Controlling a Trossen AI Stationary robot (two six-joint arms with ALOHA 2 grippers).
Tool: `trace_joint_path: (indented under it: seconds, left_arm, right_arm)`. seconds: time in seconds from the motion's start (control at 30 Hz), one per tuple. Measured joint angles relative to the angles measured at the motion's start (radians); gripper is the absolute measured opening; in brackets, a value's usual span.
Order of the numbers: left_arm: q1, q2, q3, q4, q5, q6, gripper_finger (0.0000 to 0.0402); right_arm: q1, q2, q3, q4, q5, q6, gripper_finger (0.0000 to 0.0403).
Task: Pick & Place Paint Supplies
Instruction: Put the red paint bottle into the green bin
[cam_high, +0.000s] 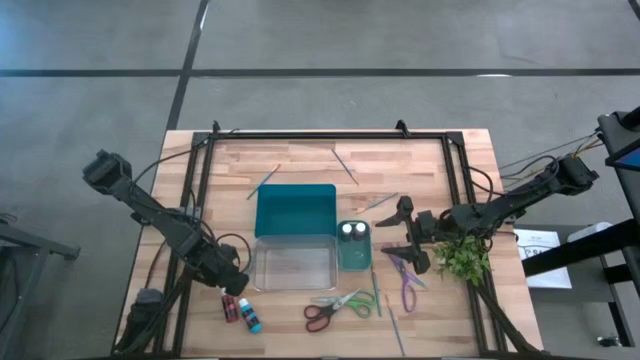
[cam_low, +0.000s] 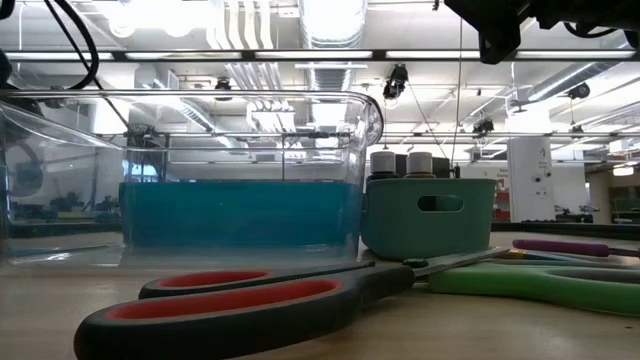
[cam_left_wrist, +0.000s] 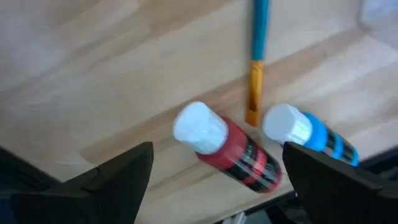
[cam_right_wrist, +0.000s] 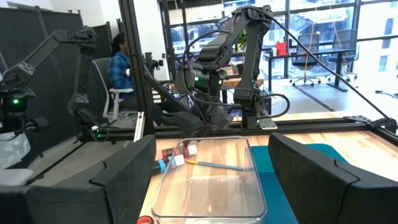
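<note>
While my left claw (cam_left_wrist: 214, 180) hovers spread wide, the red paint bottle (cam_left_wrist: 230, 148) lies between its fingers on the tabletop (cam_left_wrist: 93, 74), blue bottle (cam_left_wrist: 308, 134) just beside.

Cut off by the low view's edges: the red-handled scissors (cam_low: 250, 300) at the bottom, the green scissor handle (cam_low: 560, 285) at the right, the clear container (cam_low: 190, 170) at the left. Mostly hidden behind the rim of the teal cup (cam_low: 428, 215): two bottle bodies, caps in full view. Blurred in the left wrist view: labels on the red bottle (cam_left_wrist: 233, 152) and blue bottle (cam_left_wrist: 311, 134), the latter cut by a dark finger (cam_left_wrist: 336, 180). Too small from above to tell apart: brush tips near the table's (cam_high: 300, 155) far edge.
</note>
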Motion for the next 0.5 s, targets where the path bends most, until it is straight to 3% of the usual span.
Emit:
trace_joint_path:
  seconds: [0.5]
  left_arm:
    - [-0.078, 0.036, -0.002, -0.015, -0.022, -0.202, 0.0368]
  right_arm:
    - [0.0, 0.0, 0.0, -0.022, -0.003, -0.008, 0.0309]
